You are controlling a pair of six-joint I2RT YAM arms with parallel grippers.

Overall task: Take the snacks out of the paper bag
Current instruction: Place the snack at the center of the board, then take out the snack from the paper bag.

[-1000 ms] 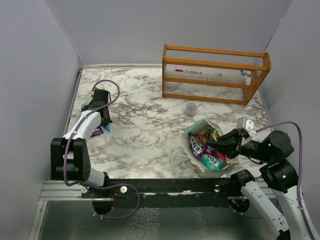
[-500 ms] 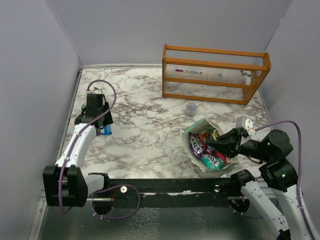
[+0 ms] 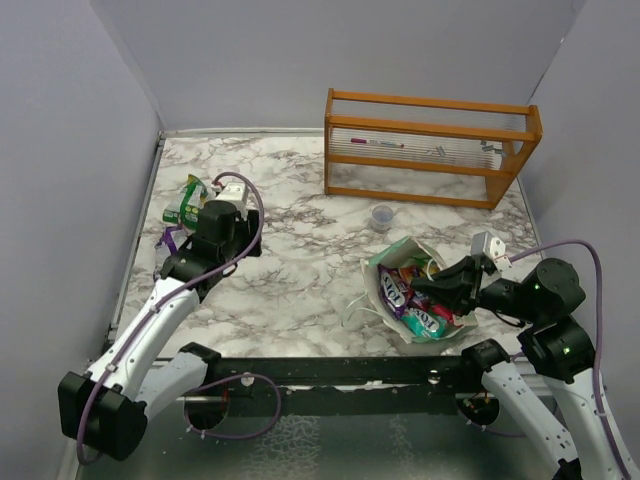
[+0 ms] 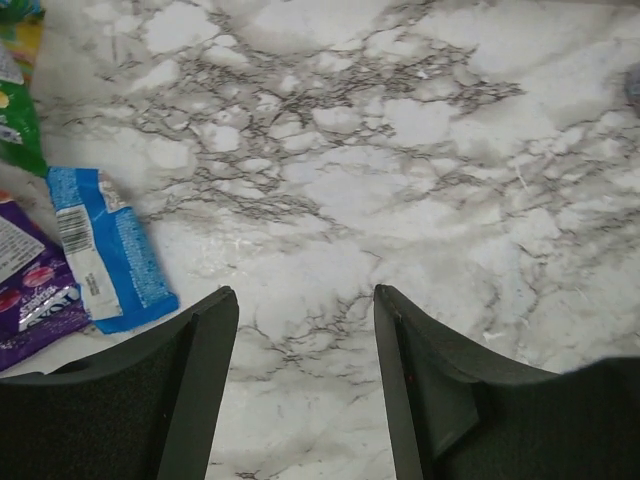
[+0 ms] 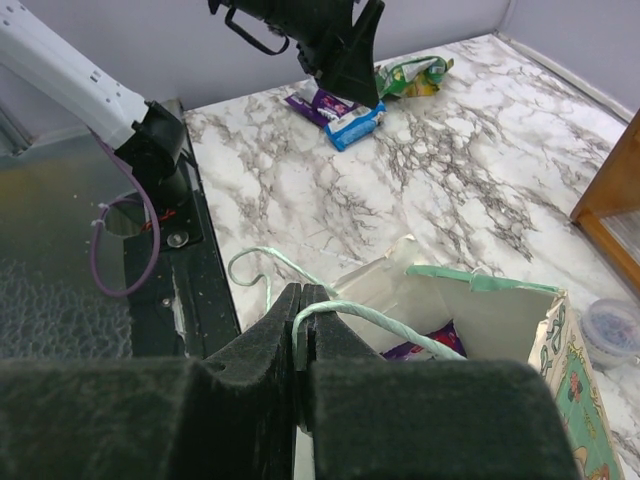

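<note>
Left hand (image 4: 305, 300): fingers apart, empty, above the table (image 4: 420, 150), beside blue packet (image 4: 100, 250) and purple packet (image 4: 25, 290).
Right hand (image 5: 302, 300): pinched shut on the string handle (image 5: 372, 318).
Paper bag (image 5: 470, 320): table's near right, open, snacks (image 3: 405, 295) inside.

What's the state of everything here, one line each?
Left hand: open, empty.
Right hand: shut on string handle.
Paper bag: mouth open, snacks inside.
Blue packet: out, lying flat.
Purple packet: out, lying flat.
Green packet: out.
Clear cup: upright.
</note>
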